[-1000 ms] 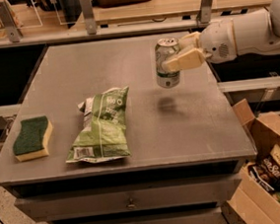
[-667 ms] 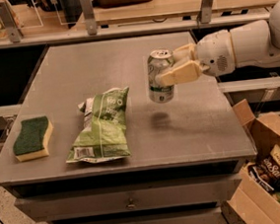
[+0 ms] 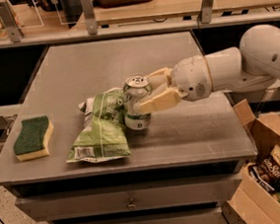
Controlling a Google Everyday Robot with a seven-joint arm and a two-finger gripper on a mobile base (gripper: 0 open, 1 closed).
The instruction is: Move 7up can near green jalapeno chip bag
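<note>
From where I stand, the robot's white arm (image 3: 235,70) reaches in over the grey table (image 3: 124,56) from three o'clock, and the gripper (image 3: 144,92) sits close to the middle of the tabletop. Its two cream fingers (image 3: 160,101) are clamped on the 7up can (image 3: 134,116), one pressed against the far side just below the silver top and the other against the near side across the upper body, so they stand only a can's breadth apart. The can is upright, with its base down at the tabletop; I cannot tell whether it rests there or hangs just clear. At nine o'clock from the can, right beside it and perhaps touching, lies the green jalapeno chip bag (image 3: 101,132), flat and crinkled, its long side running from twelve towards six. Farther out at nine o'clock from the bag, well apart and near the table's edge, lies a yellow sponge (image 3: 32,138) with its green face up. Off the table at four o'clock, an open cardboard box (image 3: 261,132) on the floor holds snack packs (image 3: 278,164).
</note>
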